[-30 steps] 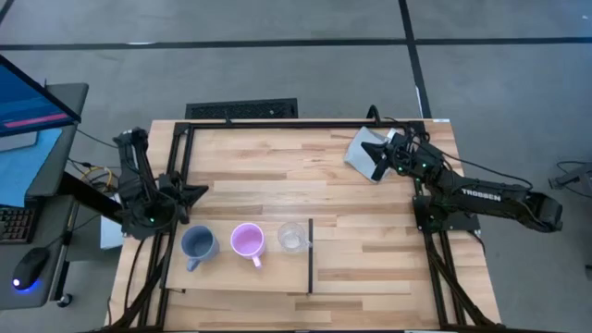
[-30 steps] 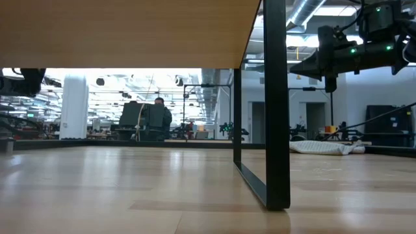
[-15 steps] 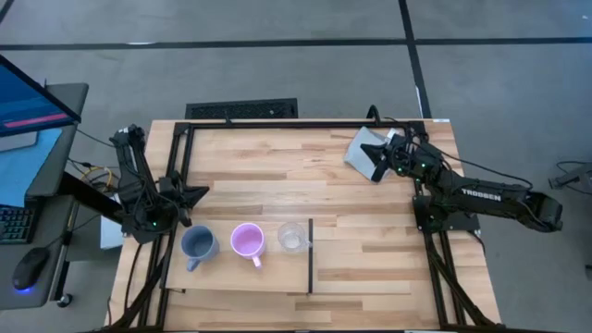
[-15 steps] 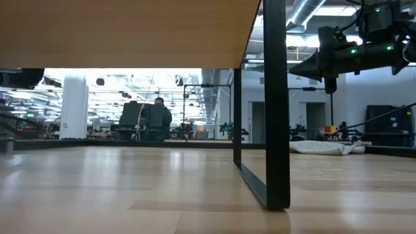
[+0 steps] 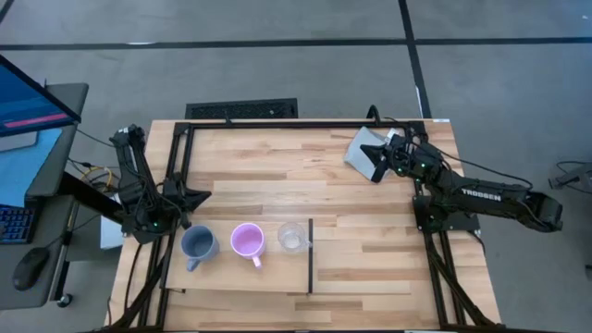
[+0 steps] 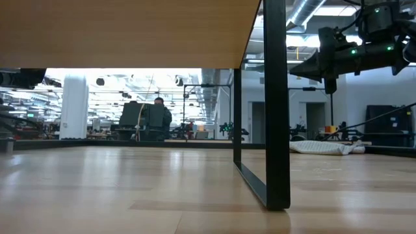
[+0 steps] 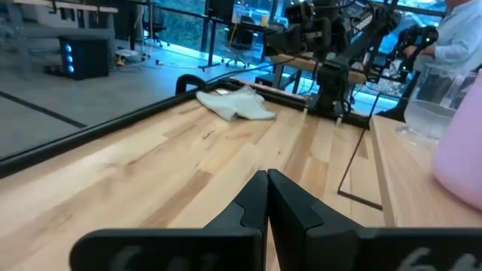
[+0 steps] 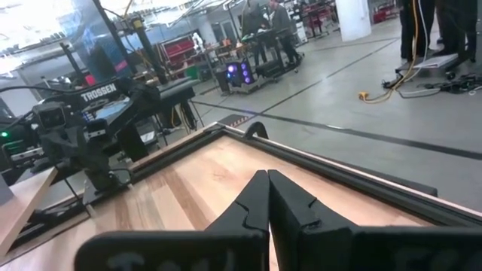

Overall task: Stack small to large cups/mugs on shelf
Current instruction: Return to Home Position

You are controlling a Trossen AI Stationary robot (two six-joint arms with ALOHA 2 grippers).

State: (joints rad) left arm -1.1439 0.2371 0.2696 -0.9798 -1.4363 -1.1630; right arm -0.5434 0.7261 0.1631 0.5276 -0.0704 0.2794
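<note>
Three vessels stand upright in a row on the pale shelf (image 5: 231,277): a blue-grey mug (image 5: 197,243), a pink mug (image 5: 247,240) and a clear cup (image 5: 292,238), beside the black strip (image 5: 310,254). My left gripper (image 5: 205,195) is shut and level at the table's left edge, just beyond the blue-grey mug and apart from it. Its wrist view shows the shut fingers (image 7: 267,188), the pink mug (image 7: 461,154) and the clear cup (image 7: 433,102). My right gripper (image 5: 377,154) is shut and hangs in the air above the grey cloth (image 5: 363,148) at the far right.
A black metal frame (image 5: 277,124) runs round the table, with an upright post (image 6: 274,104) close to the low camera. The grey cloth (image 6: 324,147) lies flat on the tabletop. Bare striped wood stretches across the table's middle (image 5: 296,185).
My left gripper has rolled a little about its own line while staying where it is. The mugs, the cup and the cloth have kept still.
</note>
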